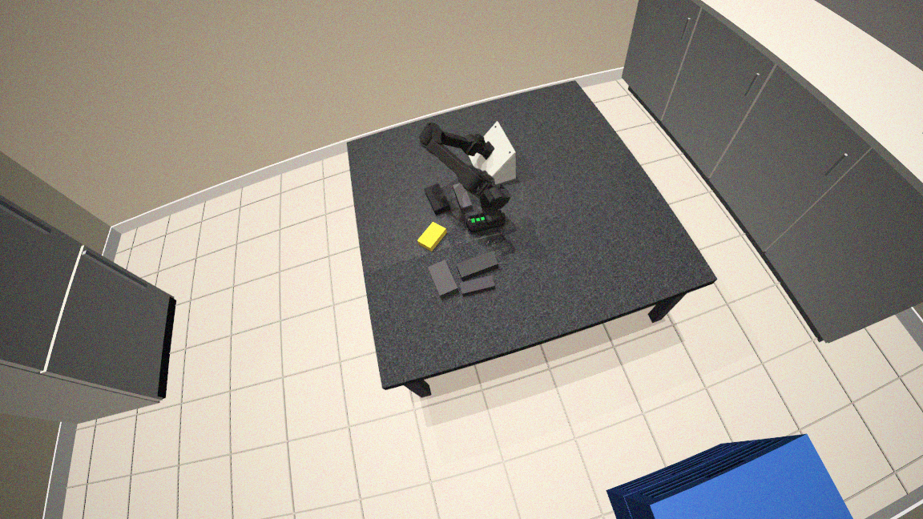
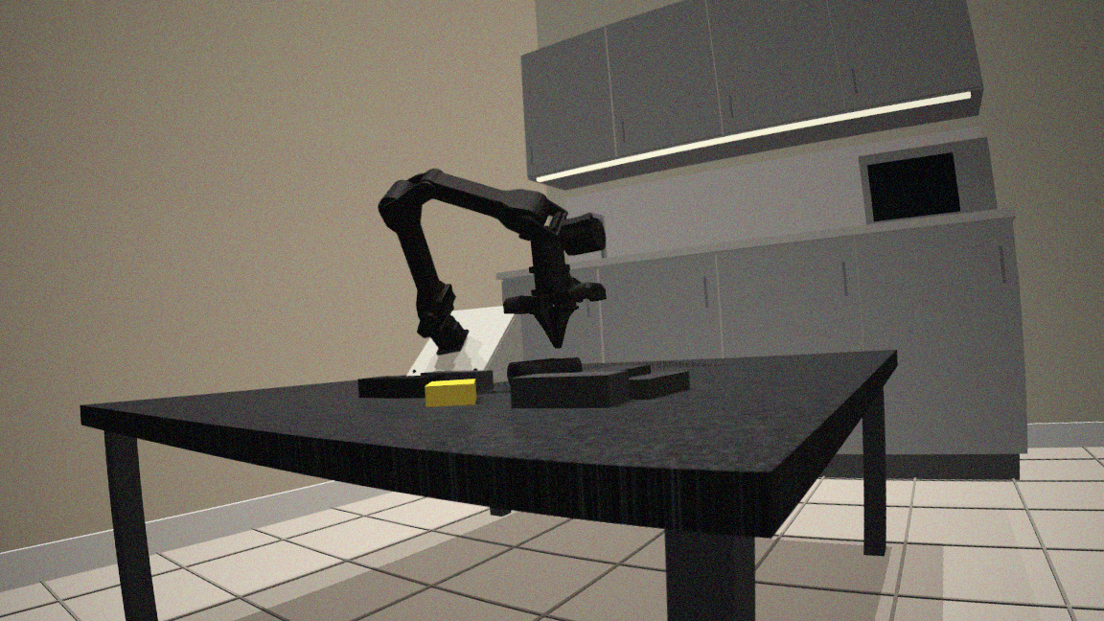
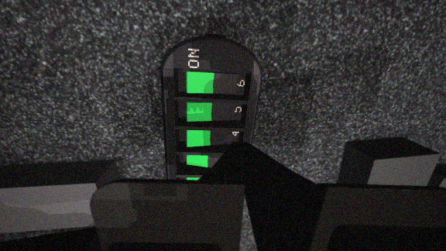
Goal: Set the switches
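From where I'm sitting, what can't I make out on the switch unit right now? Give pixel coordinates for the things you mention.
- Underside label of the controller unit [image 1: 485,224] [image 2: 543,366] [image 3: 210,50]: face down in every view.
- Numbers below 4: wrist view, behind the gripper [image 1: 495,211] [image 2: 558,346] [image 3: 239,149].
- Switch numbers: top view, too small.
- Switch faces: exterior view, angle too low.

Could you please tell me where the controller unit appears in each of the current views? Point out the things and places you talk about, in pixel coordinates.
Top: controller unit [image 1: 488,224] [image 2: 543,366] [image 3: 210,54] near the centre, green ends showing.
Exterior: mid-picture, low, just below the gripper [image 1: 495,207] [image 2: 557,344] [image 3: 239,149].
Wrist: upper middle, its lower part hidden behind the gripper.
Shared landmark: the gripper.
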